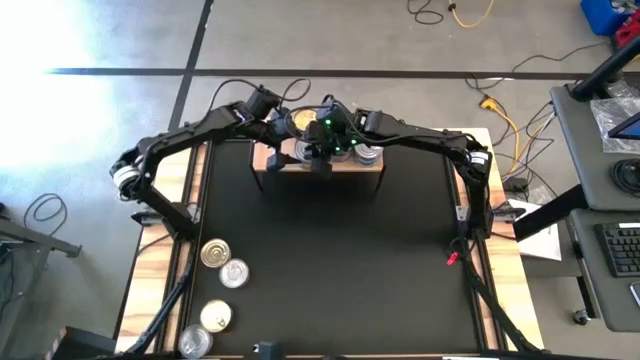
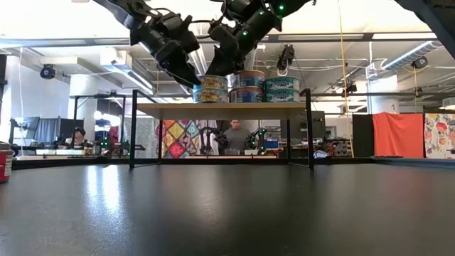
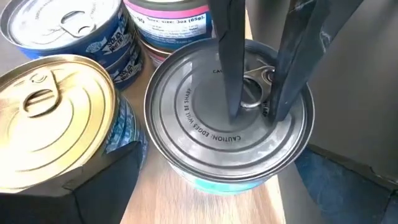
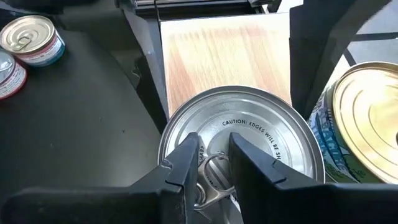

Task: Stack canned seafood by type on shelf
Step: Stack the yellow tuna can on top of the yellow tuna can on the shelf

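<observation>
The light-wood shelf (image 2: 227, 108) stands at the table's far middle with several cans of seafood on it, stacked two high in the low view. Both grippers are over its left part. My right gripper (image 4: 214, 142) is slightly open at the pull tab of a silver-lidded can with a teal label (image 3: 230, 124). My left gripper (image 3: 217, 165) is open, one finger on each side of that same can. I cannot tell whether they touch it. Beside it stand a gold-lidded can (image 3: 56, 118), a blue-labelled can (image 3: 68, 31) and a pink-labelled can (image 3: 174, 22). My right gripper has its two fingertips a little apart at the pull tab (image 4: 214, 171) on the silver lid. The fingers come slanting down from above. The can sits upright with its lid level; what its base rests on is hidden by the can itself.
Several loose cans lie on the black table top at the near left (image 1: 215, 252), (image 1: 216, 317). A small red object (image 1: 452, 258) lies by the right rail. Bare shelf board (image 4: 224, 50) shows beyond the silver-lidded can. People sit in the room behind (image 2: 234, 135).
</observation>
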Available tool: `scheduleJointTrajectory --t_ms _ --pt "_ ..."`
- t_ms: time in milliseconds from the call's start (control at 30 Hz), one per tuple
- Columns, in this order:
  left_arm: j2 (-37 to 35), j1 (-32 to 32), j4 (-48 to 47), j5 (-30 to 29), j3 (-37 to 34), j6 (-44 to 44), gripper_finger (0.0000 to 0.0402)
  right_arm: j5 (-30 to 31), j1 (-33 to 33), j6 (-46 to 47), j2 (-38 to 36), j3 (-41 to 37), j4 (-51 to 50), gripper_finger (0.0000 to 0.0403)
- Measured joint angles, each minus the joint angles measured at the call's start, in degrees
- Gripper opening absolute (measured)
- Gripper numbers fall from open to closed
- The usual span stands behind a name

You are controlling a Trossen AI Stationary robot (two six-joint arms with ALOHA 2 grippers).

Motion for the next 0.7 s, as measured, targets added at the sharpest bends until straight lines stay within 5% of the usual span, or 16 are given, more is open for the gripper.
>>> scheduleJointTrajectory --t_ms 467,700 --pt "-12.6 -0.1 -6.6 -10.8 -1.2 -8.1 0.04 0.1 0.1 1.9 0.1 2.9 3.8 0.0094" --pt "-19.9 -0.4 5.5 -11.3 -13.7 -16.2 0.04 0.0 -1.3 -0.5 -1.6 10.7 -2.4 0.0085"
